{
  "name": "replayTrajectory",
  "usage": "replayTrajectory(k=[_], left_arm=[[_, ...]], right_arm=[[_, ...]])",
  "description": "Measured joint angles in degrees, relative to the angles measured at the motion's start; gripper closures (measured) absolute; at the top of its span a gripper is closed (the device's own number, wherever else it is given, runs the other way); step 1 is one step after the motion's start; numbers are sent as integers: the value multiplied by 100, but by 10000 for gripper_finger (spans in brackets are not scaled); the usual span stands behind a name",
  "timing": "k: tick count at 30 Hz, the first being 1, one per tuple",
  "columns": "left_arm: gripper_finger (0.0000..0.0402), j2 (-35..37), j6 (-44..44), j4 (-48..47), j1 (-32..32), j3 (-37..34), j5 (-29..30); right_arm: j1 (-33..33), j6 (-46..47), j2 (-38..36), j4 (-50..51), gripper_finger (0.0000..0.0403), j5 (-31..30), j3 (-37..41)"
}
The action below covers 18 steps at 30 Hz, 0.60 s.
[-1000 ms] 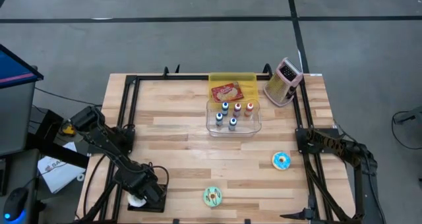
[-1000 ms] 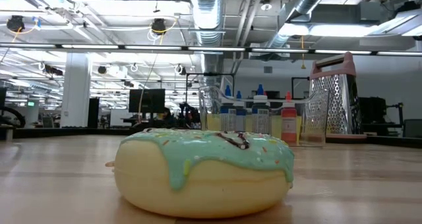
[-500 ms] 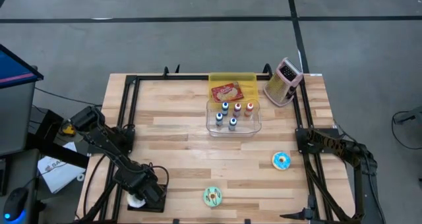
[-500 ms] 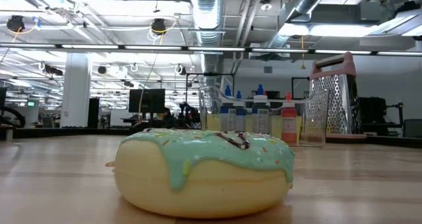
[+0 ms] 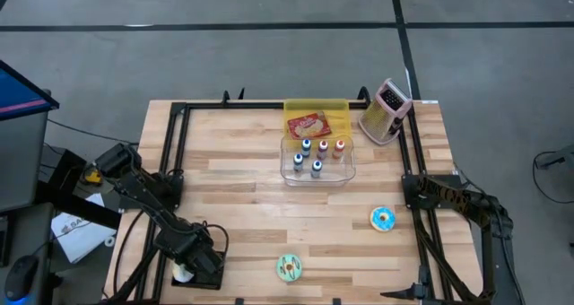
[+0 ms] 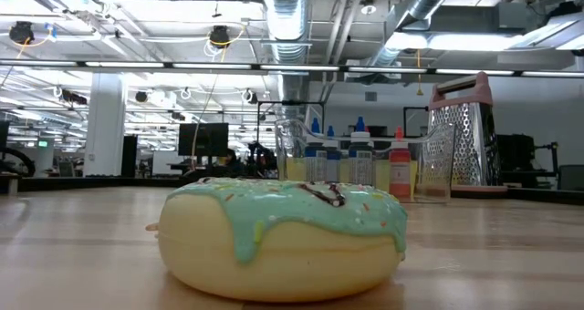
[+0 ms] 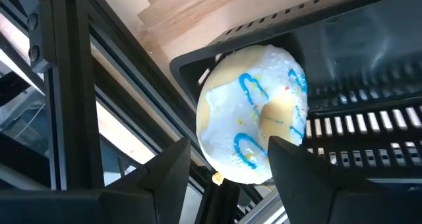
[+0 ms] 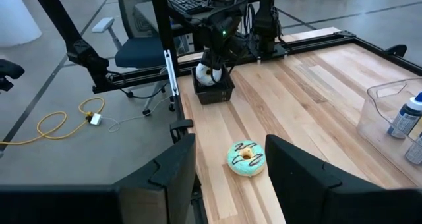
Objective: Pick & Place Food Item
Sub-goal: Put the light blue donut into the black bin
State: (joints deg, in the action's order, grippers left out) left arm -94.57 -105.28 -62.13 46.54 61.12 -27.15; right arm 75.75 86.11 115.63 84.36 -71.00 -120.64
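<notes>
The left claw (image 5: 186,271) is hanging over the black basket (image 5: 199,271) at about 7 o'clock on the counter (image 5: 242,188), near the front left corner. Its fingers (image 7: 165,178) are standing spread, with the white-iced donut with blue squiggles (image 7: 254,115) showing between them; the donut is lying inside the basket, and it looks free of both fingers, though the wrist view is too close to be sure. From the right wrist view the same basket (image 8: 212,89) is sitting at the counter's far edge with the left arm bent over it. The right claw (image 5: 414,190) is waiting at about 4 o'clock by the counter's right rail, its fingers (image 8: 165,174) standing parted and pinching nothing. A blue-iced donut (image 5: 383,219) is resting farther back on the wood. A green-iced donut (image 5: 289,267) with dark drizzle is lying at 6 o'clock near the front edge, filling the low view (image 6: 283,237). At 12 o'clock a clear bin (image 5: 317,159) is holding small bottles (image 5: 323,148), with a yellow tray (image 5: 316,118) behind it carrying a red packet (image 5: 307,125). A box grater (image 5: 387,109) is standing upright at about 1 o'clock.
</notes>
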Motion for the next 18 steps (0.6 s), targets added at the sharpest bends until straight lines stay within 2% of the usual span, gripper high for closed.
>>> replayTrajectory(k=[7, 11, 14, 18], left_arm=[[198, 565, -325, -102, -2, 0, 745], [197, 923, -404, 38, -2, 0, 1402], [197, 1233, -333, 645, -47, 0, 2214], [197, 1482, 689, 2295, -379, 2, 3341]], right_arm=[[0, -14, 0, 0, 228, 0, 0], [0, -15, -2, 0, 228, 0, 0], [0, -6, -2, 0, 228, 0, 0], [-2, 2, -2, 0, 228, 0, 0]])
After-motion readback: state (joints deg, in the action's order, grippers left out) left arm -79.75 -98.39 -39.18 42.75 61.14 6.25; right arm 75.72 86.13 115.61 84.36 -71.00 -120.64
